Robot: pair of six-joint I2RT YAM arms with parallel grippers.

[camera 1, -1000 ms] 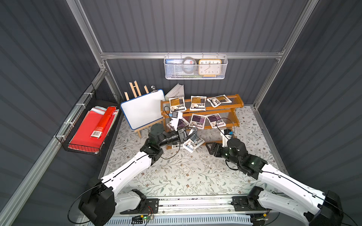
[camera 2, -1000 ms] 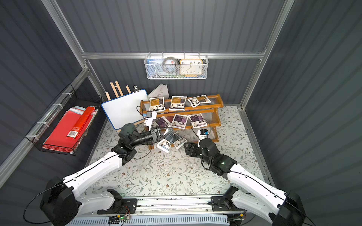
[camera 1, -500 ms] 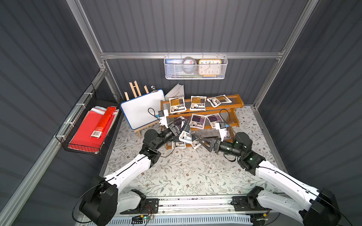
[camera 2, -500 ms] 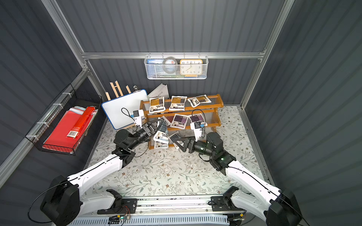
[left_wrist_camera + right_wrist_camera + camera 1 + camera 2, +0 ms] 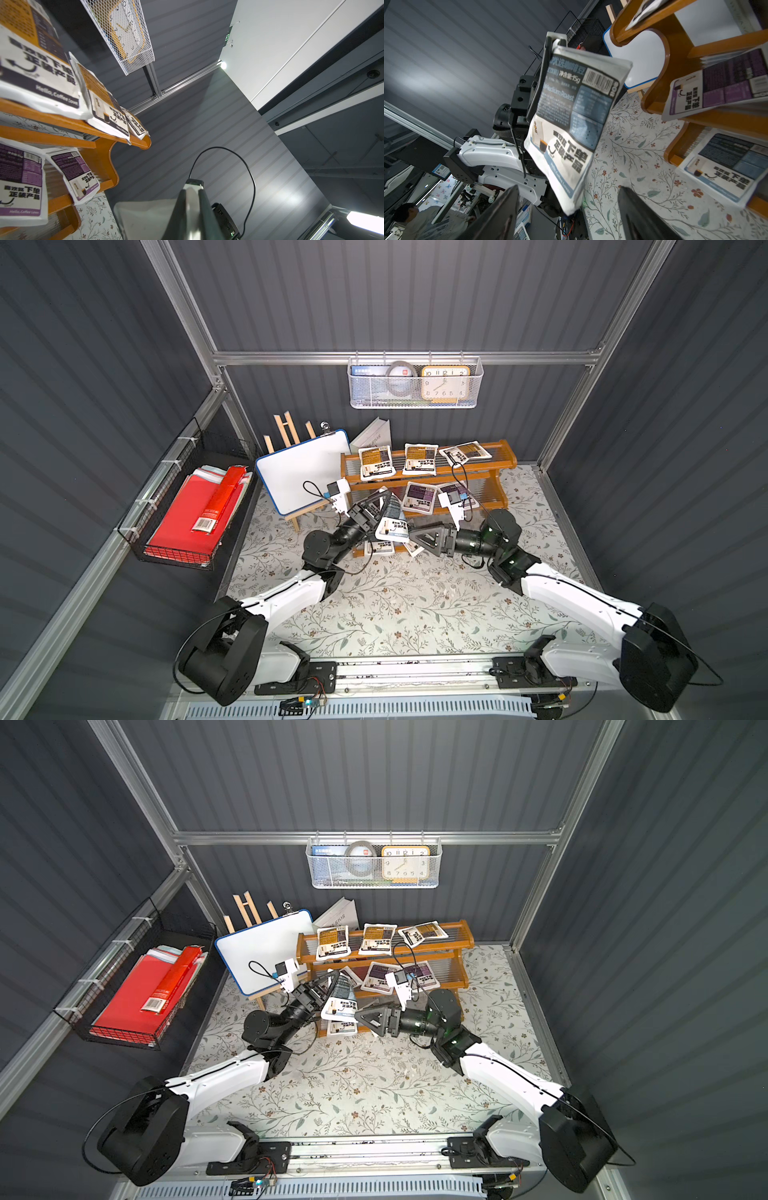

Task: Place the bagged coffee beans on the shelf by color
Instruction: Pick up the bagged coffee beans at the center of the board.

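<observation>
Two high top views down over the whole scene; wrist views low, close, upward; shelf (image 5: 500, 456) common to all.

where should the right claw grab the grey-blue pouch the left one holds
Probably its free bottom edge, coming from the robot's right. The grey-blue pouch hangs flat from the left claw, pinched at its top, so the lower end is clear and faces the open right claw.

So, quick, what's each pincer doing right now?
Left pincer: closed, holding a grey-blue coffee pouch by its edge.
Right pincer: open, gripping nothing.
</observation>
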